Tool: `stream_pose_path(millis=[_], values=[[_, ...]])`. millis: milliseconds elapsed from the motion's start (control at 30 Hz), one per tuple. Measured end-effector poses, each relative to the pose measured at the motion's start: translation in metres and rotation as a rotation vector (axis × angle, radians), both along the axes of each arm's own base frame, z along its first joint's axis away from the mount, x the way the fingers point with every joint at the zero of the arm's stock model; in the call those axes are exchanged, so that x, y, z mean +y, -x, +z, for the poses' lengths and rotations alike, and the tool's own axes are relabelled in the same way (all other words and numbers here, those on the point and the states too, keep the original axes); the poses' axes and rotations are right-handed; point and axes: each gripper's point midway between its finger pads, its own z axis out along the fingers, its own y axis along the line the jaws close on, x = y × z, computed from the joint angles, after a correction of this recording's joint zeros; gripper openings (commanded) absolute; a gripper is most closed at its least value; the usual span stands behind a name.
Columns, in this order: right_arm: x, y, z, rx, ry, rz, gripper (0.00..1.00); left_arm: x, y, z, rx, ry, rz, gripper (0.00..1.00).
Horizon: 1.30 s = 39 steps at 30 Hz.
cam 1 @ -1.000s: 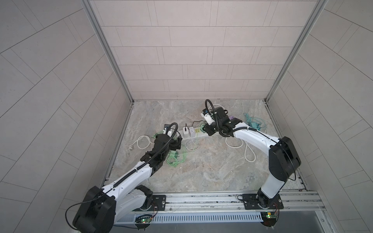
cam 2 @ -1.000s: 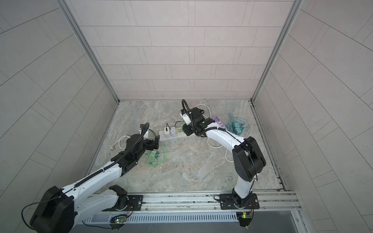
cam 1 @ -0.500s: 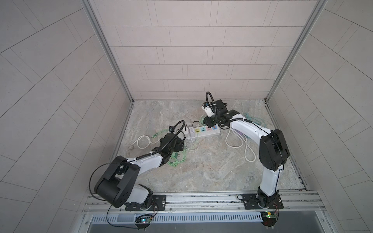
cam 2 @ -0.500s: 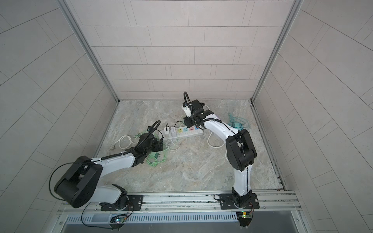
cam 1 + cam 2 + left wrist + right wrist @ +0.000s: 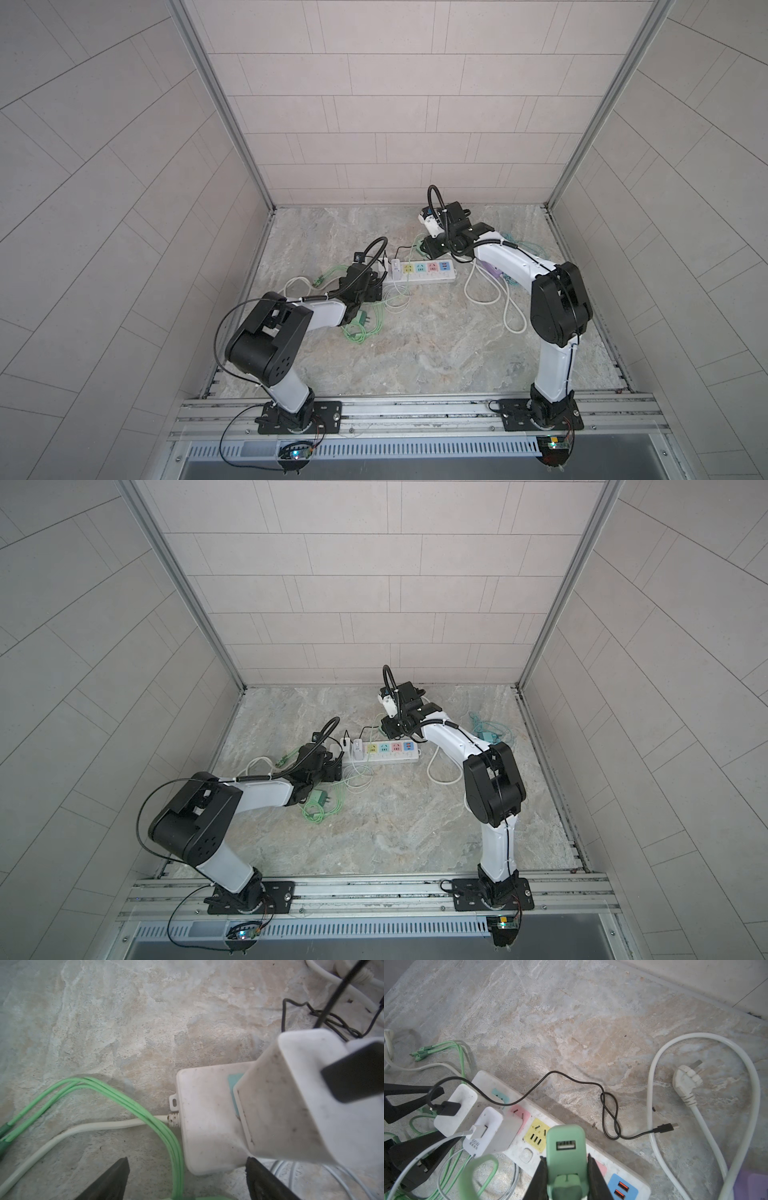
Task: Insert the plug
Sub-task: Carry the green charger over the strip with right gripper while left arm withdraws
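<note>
1. The right gripper (image 5: 566, 1169) is clamping a mint-green plastic USB charger plug (image 5: 566, 1147) between its black fingers (image 5: 537, 1184). The plug's USB port is facing the wrist camera and its prongs are hidden.
2. The plug is sitting over the long white power strip with coloured sockets (image 5: 527, 1154), just beside the free yellow socket (image 5: 536, 1134). I cannot tell whether it is touching the strip.
3. In both top views the strip (image 5: 419, 279) (image 5: 386, 759) is lying across the marbled stone floor (image 5: 415, 353), with the right gripper at its far edge.
4. The left gripper (image 5: 187, 1158) is standing wide apart and gripping nothing. Its fingers are flanking the strip's cord end (image 5: 203, 1126).
5. Two white block chargers are sitting plugged in at that end. One (image 5: 455, 1109) is carrying a thin black cable (image 5: 608, 1105), whose free connector is lying on the floor. The other (image 5: 492, 1132) is carrying a pale cable.
6. A white three-pin mains plug on a thick white cord (image 5: 687, 1082) is lying unplugged well apart from the strip.
7. Loose green cables (image 5: 124, 1095) are crossing the strip's cord, and a second green charger (image 5: 362, 319) is lying on the floor beside the left arm.
</note>
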Motion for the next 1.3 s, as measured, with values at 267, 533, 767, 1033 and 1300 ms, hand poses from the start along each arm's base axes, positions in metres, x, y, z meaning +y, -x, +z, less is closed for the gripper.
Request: stream_pose_path(millis=[267, 533, 767, 1033, 1300], values=[[0.000, -0.020, -0.025, 0.032, 0.022, -0.025, 0.13, 0.007, -0.015, -0.002, 0.022, 0.032, 0.054, 0.91], [-0.008, -0.008, -0.050, 0.097, 0.056, -0.043, 0.12, -0.003, -0.048, -0.016, 0.033, 0.026, 0.054, 0.91], [-0.013, 0.010, -0.059, 0.124, 0.066, -0.038, 0.12, -0.008, -0.058, -0.008, 0.011, 0.041, 0.040, 0.94], [0.015, 0.023, -0.030, 0.048, 0.045, 0.022, 0.13, -0.001, -0.045, 0.046, -0.078, 0.099, 0.035, 0.95], [0.023, 0.033, -0.032, 0.041, 0.058, 0.043, 0.12, 0.019, -0.015, 0.086, -0.153, 0.144, 0.061, 0.96]])
